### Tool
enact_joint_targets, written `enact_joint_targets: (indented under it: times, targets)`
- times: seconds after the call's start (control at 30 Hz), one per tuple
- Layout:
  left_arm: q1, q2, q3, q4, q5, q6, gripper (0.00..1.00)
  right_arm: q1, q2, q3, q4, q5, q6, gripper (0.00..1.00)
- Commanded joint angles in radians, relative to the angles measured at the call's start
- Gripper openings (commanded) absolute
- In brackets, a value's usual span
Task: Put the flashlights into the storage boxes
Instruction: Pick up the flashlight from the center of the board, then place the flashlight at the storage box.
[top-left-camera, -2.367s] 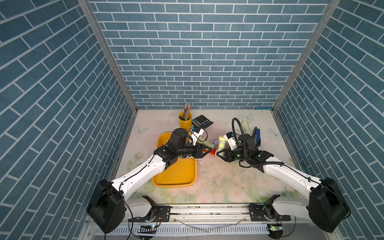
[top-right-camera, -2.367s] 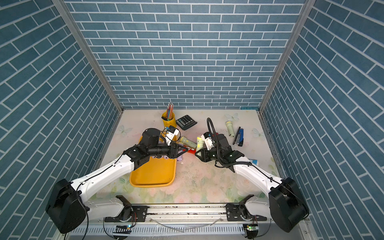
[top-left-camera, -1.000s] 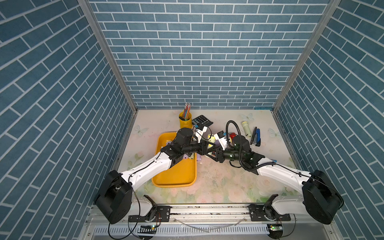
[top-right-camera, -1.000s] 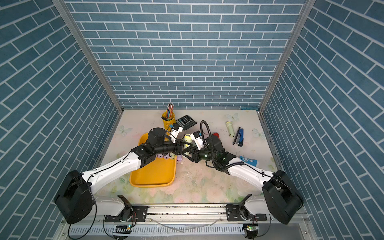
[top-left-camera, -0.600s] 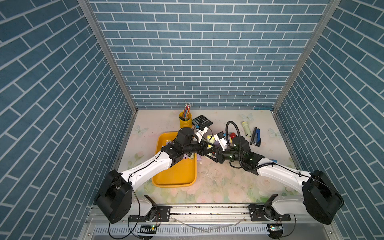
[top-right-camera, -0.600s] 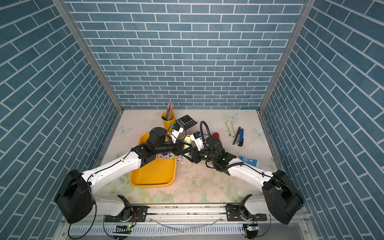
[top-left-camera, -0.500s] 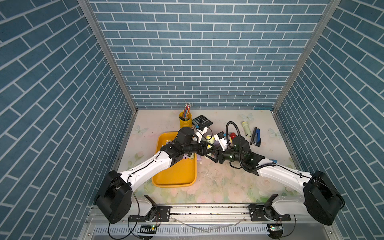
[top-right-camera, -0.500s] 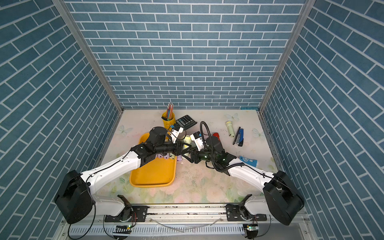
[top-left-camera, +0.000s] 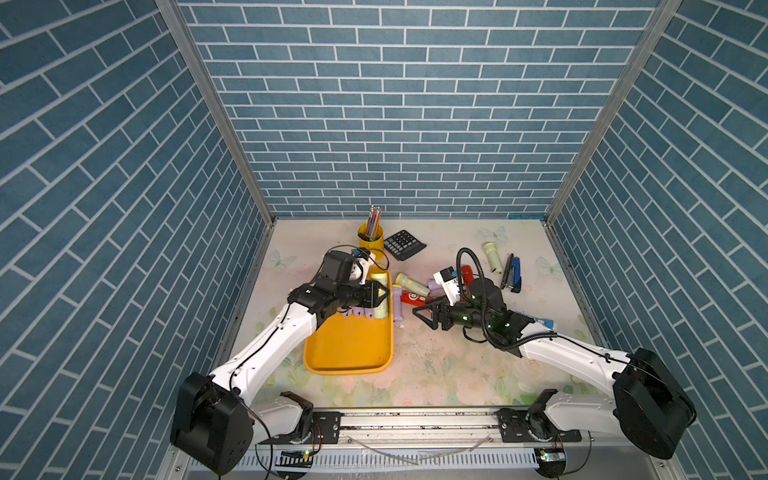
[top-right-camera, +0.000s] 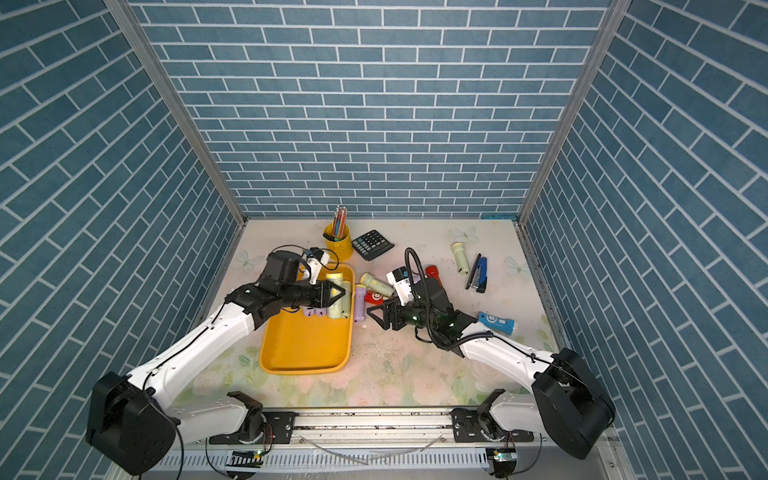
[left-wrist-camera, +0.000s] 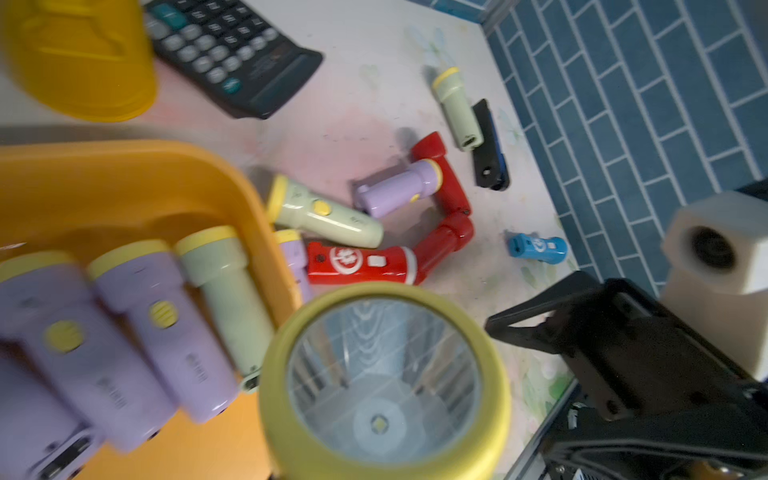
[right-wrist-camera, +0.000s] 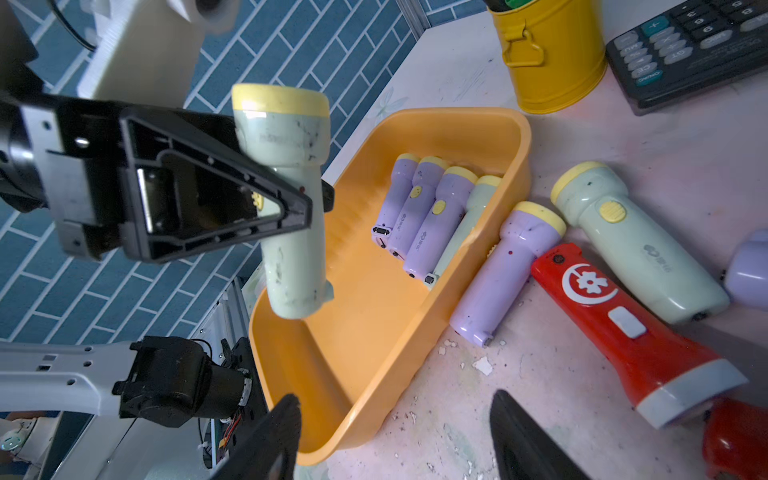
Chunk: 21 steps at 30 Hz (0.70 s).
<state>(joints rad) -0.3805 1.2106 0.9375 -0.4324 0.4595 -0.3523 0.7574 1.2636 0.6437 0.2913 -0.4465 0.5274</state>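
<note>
The jaws of the left gripper clamp a pale-green, yellow-headed plastic flashlight over the shallow orange-yellow plastic tray; those of the right gripper gape, empty

Blurred in the left wrist view: the lilac flashlights in the tray, nearest one cut by the frame edge, and the pencil cup, rim out of frame. Held pale green flashlight seen head-on there, body hidden behind its own head. In the right wrist view, only the tips of the right gripper fingers inside the frame; calculator cropped at the corner. In a top view, blue flashlight mostly behind the right arm. Lilac flashlights half hidden under the left gripper in both top views.
</note>
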Motion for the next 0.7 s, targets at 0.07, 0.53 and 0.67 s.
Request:
enact_joint_targets:
  times: [0.07, 0.53, 0.67]
  targets:
    - [0.161, 0.01, 0.069, -0.355, -0.044, 0.134, 0.31, -0.001, -0.005, -0.019, -0.003, 0.016, 0.0, 0.73]
    - [0.352, 0.257, 0.15, -0.409, -0.19, 0.167, 0.33, -0.001, 0.003, -0.007, -0.065, 0.013, -0.05, 0.75]
    - [0.356, 0.33, 0.166, -0.337, -0.186, 0.121, 0.33, -0.001, -0.006, -0.016, -0.073, 0.018, -0.053, 0.75]
